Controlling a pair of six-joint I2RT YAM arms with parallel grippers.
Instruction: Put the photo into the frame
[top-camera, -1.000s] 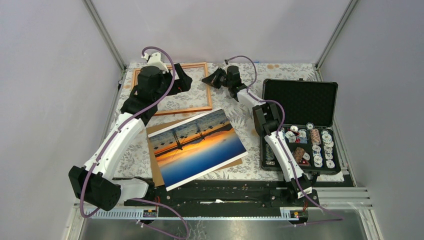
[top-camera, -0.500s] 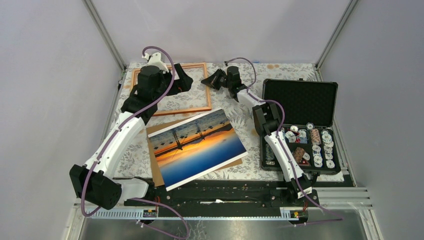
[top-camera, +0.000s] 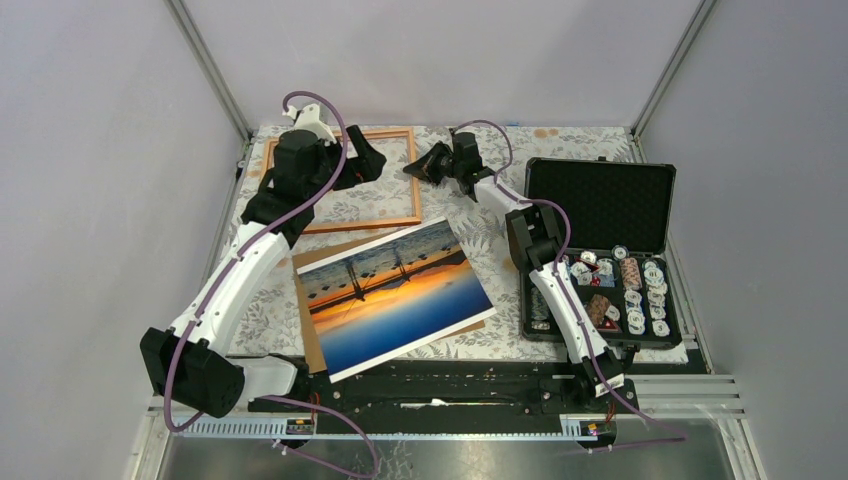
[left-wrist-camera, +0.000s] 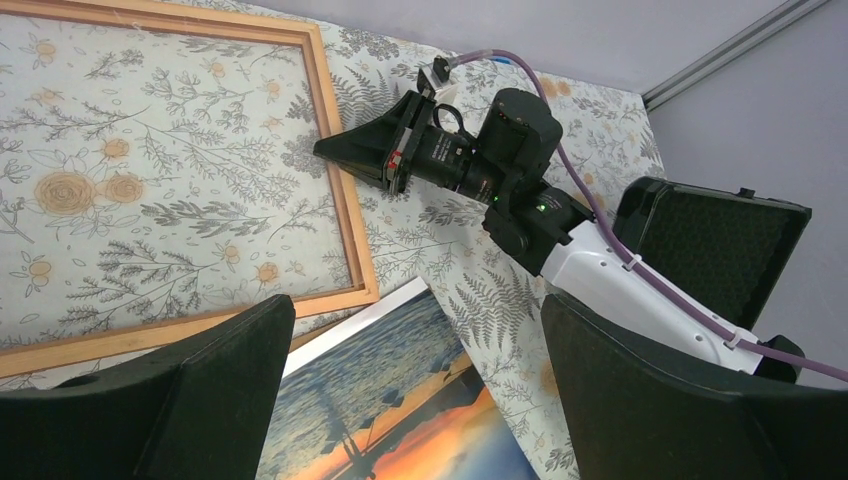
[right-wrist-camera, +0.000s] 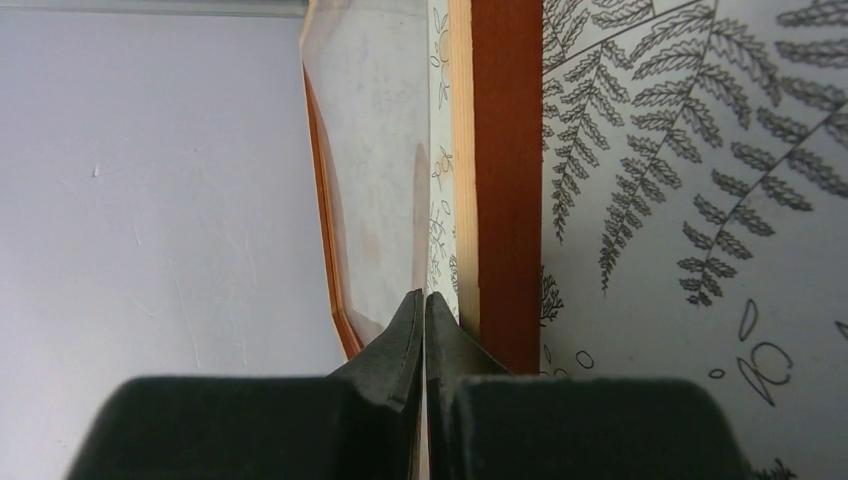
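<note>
Near edge: both arm bases on a black rail.

The photo (top-camera: 395, 297) lies face up, skewed, on the near middle of the table and apart from the frame. It covers most of a brown backing board (top-camera: 309, 335); only a strip at the left and a corner at the right show.

Right side: open black case of chips (top-camera: 600, 205). Its near-left edge is partly hidden behind the right arm.

Farther, left of centre: the frame (top-camera: 380, 219) lies flat on the cloth. The left arm hides its near-left corner and part of its left rail. The left wrist view cuts it off at the left.

Left gripper (top-camera: 365, 160) hangs over the frame's opening, fingers (left-wrist-camera: 200, 390) spread wide, nothing between them.

Right gripper (top-camera: 415, 165) has its fingers pressed together, holding nothing, with the tip at the inner edge of the frame's right rail. I cannot tell whether it touches. In the right wrist view a pale glossy sheet with an orange edge sits beside the rail; I cannot make out what it is.

Surface: white cloth (top-camera: 480, 240) printed with grey ferns and flowers, with some orange-brown ones at the far edge.

Room: plain pale lilac walls, metal posts in the far corners.
</note>
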